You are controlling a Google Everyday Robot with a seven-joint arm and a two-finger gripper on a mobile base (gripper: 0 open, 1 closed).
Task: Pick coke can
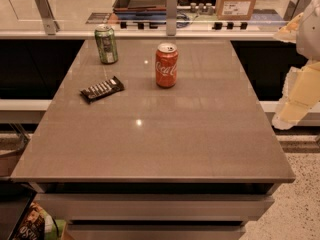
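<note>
Holding: the gripper (300,91) has no can in it; it is fully open.
Gripper position: off the right edge of the table (150,149), level with the far half (only partly in view).
Coke can (166,65): upright on the table, well to the gripper's left, untouched.
Other items: green can (106,44) and chocolate bar (102,89), further to the gripper's left.
Done: nothing, as judged.
Left: approach, grasp, lift.
</note>
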